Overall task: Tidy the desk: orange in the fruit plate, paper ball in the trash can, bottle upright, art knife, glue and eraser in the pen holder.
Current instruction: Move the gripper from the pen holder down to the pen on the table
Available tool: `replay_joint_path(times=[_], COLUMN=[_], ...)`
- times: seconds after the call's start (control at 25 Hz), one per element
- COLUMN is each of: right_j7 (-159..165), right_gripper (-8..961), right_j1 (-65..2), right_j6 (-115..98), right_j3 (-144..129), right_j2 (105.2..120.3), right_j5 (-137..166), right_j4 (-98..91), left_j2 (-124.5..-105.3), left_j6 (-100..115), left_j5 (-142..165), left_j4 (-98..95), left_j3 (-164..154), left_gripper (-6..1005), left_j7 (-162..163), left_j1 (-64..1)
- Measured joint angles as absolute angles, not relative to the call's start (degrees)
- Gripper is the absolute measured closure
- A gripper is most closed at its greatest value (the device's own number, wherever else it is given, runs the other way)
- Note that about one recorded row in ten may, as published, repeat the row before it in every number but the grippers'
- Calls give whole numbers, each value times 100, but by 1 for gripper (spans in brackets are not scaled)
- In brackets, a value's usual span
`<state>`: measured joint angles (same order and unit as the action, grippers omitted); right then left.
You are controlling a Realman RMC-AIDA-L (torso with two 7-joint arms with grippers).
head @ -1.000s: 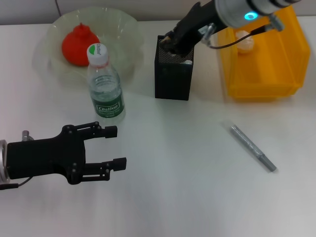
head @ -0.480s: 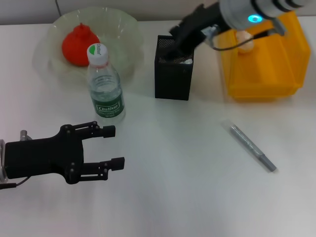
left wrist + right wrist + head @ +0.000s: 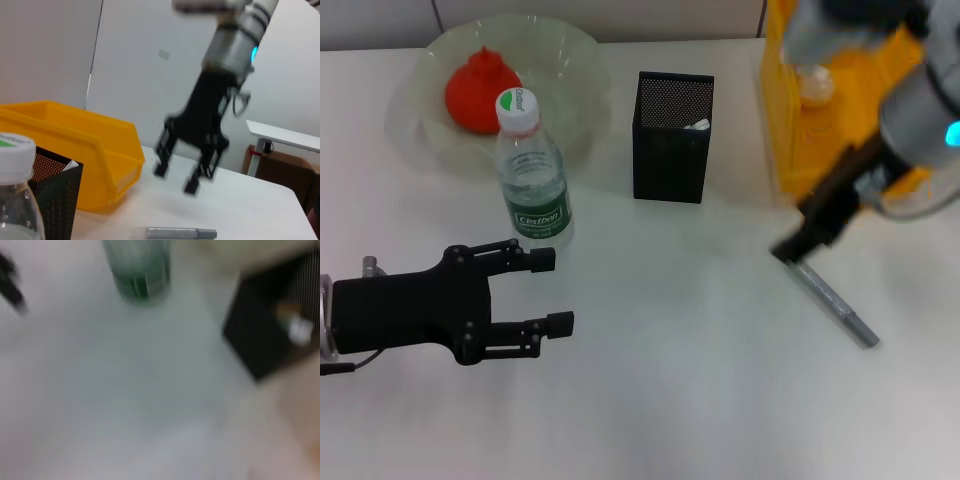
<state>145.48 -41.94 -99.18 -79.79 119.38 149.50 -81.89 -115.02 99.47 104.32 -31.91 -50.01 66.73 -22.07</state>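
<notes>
The orange (image 3: 478, 88) lies in the fruit plate (image 3: 575, 60). The bottle (image 3: 532, 178) stands upright in front of the plate. The pen holder (image 3: 670, 155) stands mid-desk with a small white tip (image 3: 698, 124) showing inside. No mint-green knife body and no eraser show. The glue (image 3: 835, 300) lies flat on the desk (image 3: 670, 350) at the right. My right gripper (image 3: 798, 243) hangs just over the glue's far end; in the left wrist view it (image 3: 176, 175) is open and empty. My left gripper (image 3: 548, 290) is open and empty, near the bottle. A paper ball (image 3: 815, 85) lies in the trash can (image 3: 840, 180).
The trash can stands at the back right, close behind my right arm. In the left wrist view the glue (image 3: 175, 233) lies in front of the trash can (image 3: 75, 150) and the pen holder (image 3: 57, 192).
My right gripper has left the top of the pen holder and swung right and toward me, down to the glue's end. The left arm has barely moved.
</notes>
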Motion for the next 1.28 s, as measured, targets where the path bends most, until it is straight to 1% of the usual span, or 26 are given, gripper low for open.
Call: replay_joint_path(times=[0.08,0.28,0.8,1.0,1.28], right_j7=[14797,14968,14976,14975,14938], right_gripper=[351,389,447,577,710], right_j1=[-4186,-4214,-4318,-4376,-4381], right_j6=[-9582,-9080,-8542,-8339,-8273], right_j3=[-8553,-8723,-8869,-9003,-9041], right_j2=[11954,11961,11947,11944,11949], right_j5=[15352,15378,15388,15399,15399], right_j4=[-7640,-7057,-6310,-5997,-5933], left_j2=[-11511,-11514,-11514,-11522,-11523], left_j6=[9909,9901,9902,9905,9901], left_j5=[10432,10432,10432,10432,10432], left_j4=[-3191,-3191,-3191,-3190,-3166], left_j3=[-5001,-5001,-5001,-5001,-5001], left_gripper=[200,200,200,201,200], left_j7=[6666,6674,6680,6680,6680], left_j1=[-2255,-2311,-2345,-2347,-2342])
